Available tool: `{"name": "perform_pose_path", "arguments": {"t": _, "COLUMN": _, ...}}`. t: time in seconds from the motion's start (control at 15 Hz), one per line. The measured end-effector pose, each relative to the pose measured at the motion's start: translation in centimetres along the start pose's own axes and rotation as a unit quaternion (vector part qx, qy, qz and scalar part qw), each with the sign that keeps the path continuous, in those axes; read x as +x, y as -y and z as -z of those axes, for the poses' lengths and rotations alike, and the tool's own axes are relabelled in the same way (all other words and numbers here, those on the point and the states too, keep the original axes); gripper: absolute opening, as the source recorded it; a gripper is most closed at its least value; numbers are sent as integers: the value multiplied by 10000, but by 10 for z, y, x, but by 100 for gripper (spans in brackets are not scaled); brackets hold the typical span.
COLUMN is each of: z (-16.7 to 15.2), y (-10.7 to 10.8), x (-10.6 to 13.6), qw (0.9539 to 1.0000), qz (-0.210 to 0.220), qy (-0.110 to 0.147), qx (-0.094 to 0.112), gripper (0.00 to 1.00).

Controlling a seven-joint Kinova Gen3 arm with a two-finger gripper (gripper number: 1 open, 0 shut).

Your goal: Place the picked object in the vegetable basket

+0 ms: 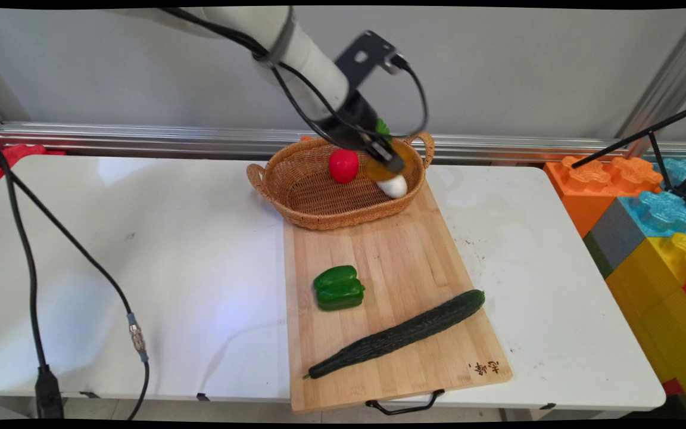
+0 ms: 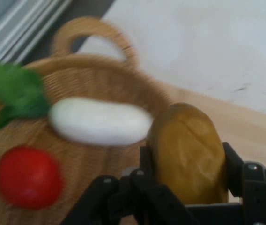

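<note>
A yellowish-brown potato (image 2: 188,152) sits clamped between the two black fingers (image 2: 232,164) of the gripper (image 1: 386,159), which is closed on it from either side; in the hand view the potato fills the gap between the fingers and stands a little above the woven floor of the wicker basket (image 1: 295,179), over its right-hand part near the handle. In the main view the potato shows as an amber-coloured lump at the gripper's tip, just inside the basket's far right rim. The basket is an oval one with a loop handle at each end, and it rests on the far end of a wooden cutting board (image 1: 402,262). Inside the basket lies a red tomato (image 1: 343,165) towards the middle, and a white radish (image 1: 394,186) with green leaves (image 2: 18,91) lies close beside the gripper, its pale body just below the held potato in the main view. On the board, in front of the basket and well apart from it, sit a green bell pepper (image 1: 338,288) and a long dark cucumber (image 1: 399,335) lying slantwise from the board's near left corner up to its right edge. The board rests on the white table (image 1: 140,250), with large coloured building blocks (image 1: 646,214) stacked beyond the table's right edge
</note>
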Motion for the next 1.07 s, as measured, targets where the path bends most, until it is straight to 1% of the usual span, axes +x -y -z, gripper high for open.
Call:
{"name": "perform_pose_path", "arguments": {"t": 0.13, "z": 4, "y": 22, "x": -5, "qw": 9997, "qz": 124, "qy": 68, "qx": 205, "gripper": 0}}
{"name": "perform_pose_path", "arguments": {"t": 0.27, "z": 3, "y": 49, "x": -13, "qw": 9989, "qz": 242, "qy": 131, "qx": 375, "gripper": 0}}
{"name": "perform_pose_path", "arguments": {"t": 0.33, "z": -1, "y": 60, "x": -17, "qw": 9986, "qz": 279, "qy": 166, "qx": 418, "gripper": 0}}
{"name": "perform_pose_path", "arguments": {"t": 0.47, "z": -13, "y": 76, "x": -26, "qw": 9982, "qz": 340, "qy": 246, "qx": 439, "gripper": 0}}
{"name": "perform_pose_path", "arguments": {"t": 0.67, "z": -40, "y": 95, "x": -44, "qw": 9976, "qz": 425, "qy": 422, "qx": 342, "gripper": 0}}
{"name": "perform_pose_path", "arguments": {"t": 0.8, "z": -52, "y": 101, "x": -52, "qw": 9974, "qz": 463, "qy": 493, "qx": 257, "gripper": 0}}
{"name": "perform_pose_path", "arguments": {"t": 0.93, "z": -66, "y": 107, "x": -59, "qw": 9974, "qz": 477, "qy": 528, "qx": 112, "gripper": 0}}
{"name": "perform_pose_path", "arguments": {"t": 1.07, "z": -75, "y": 109, "x": -60, "qw": 9979, "qz": 419, "qy": 488, "qx": -48, "gripper": 0}}
